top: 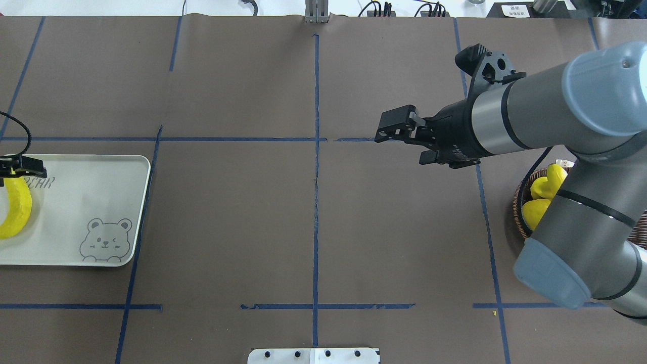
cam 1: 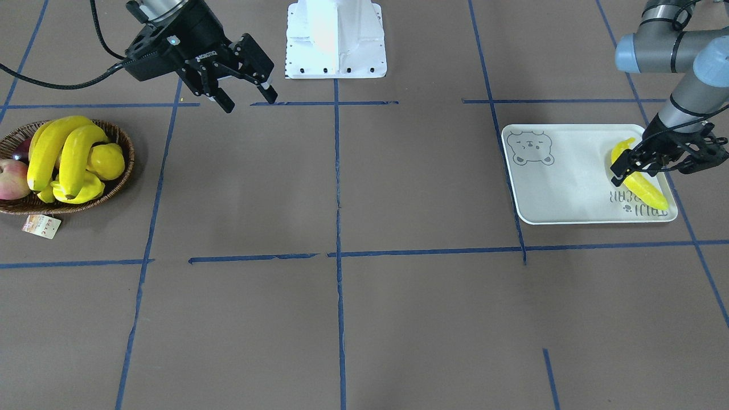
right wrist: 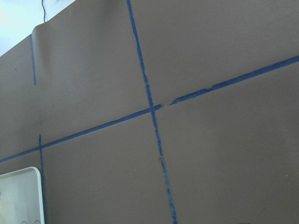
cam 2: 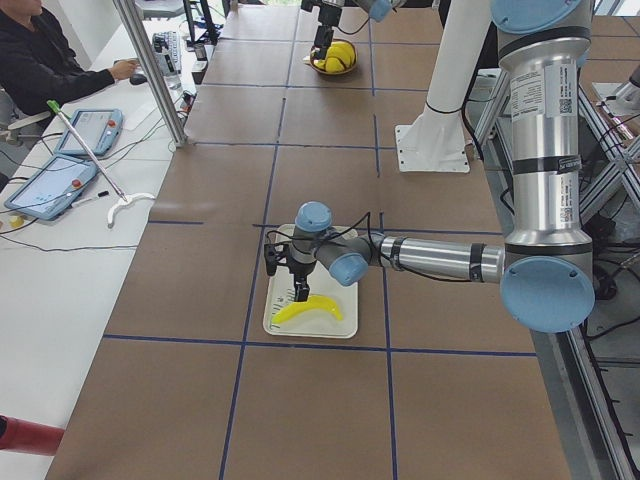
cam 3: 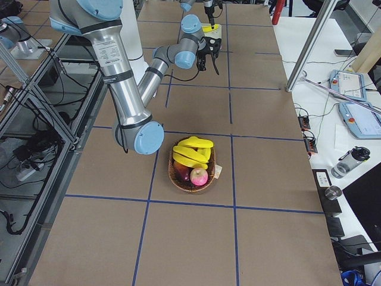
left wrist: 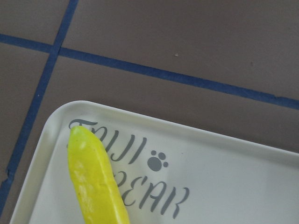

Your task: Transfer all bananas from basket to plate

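Lying on plate [cam 1: 564, 176]: one banana [cam 1: 649, 192], stretched along the short side that carries the lettering.
Plate: flat on the surface [cam 1: 398, 188], near its left end edge.
Left gripper [cam 1: 649, 165]: low over the banana, jaws spread to either side of it and not clamped on it, as far as the front view shows. Both fingers are above the banana, clear of its side.
Right gripper [cam 1: 249, 102]: jaws wide apart and empty, raised above the surface toward the robot's edge, between the middle and the basket.
Basket [cam 1: 126, 149]: near the right end edge, well apart from the plate.
Bananas [cam 1: 57, 151]: piled in the basket on top of other fruit.
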You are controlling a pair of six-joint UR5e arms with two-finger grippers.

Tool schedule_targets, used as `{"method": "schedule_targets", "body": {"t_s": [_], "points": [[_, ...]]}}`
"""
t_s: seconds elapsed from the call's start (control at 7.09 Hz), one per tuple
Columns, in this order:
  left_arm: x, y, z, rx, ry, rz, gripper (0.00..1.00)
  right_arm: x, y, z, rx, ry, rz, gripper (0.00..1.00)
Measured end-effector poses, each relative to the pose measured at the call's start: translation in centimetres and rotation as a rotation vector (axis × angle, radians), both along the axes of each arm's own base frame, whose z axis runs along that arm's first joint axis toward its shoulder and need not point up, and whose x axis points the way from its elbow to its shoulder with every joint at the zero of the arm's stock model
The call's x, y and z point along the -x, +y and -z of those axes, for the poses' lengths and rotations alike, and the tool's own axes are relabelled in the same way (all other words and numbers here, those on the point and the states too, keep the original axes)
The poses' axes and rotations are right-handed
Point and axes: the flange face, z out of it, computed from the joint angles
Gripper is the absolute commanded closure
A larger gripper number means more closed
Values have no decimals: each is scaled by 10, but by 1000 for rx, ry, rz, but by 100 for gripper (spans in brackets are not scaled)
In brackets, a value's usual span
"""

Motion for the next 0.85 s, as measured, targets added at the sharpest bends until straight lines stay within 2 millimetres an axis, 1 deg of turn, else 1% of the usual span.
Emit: {"method": "schedule_targets", "body": {"t_s": [0.14, 0.28, 0.42, 0.56, 0.85], "points": [[15, -4, 23, -5, 40, 14, 1, -16, 3, -28, -19, 49, 22, 0], [24, -8, 45, -9, 70, 19, 1, -37, 13, -67, -57, 123, 58, 0], [25, -12, 61, -13, 86, 24, 1, -59, 27, -104, -88, 199, 95, 0], [24, -15, 68, -15, 93, 26, 1, -76, 37, -134, -90, 261, 121, 1], [22, -17, 74, -19, 99, 25, 1, -102, 49, -182, -100, 370, 166, 1]]}}
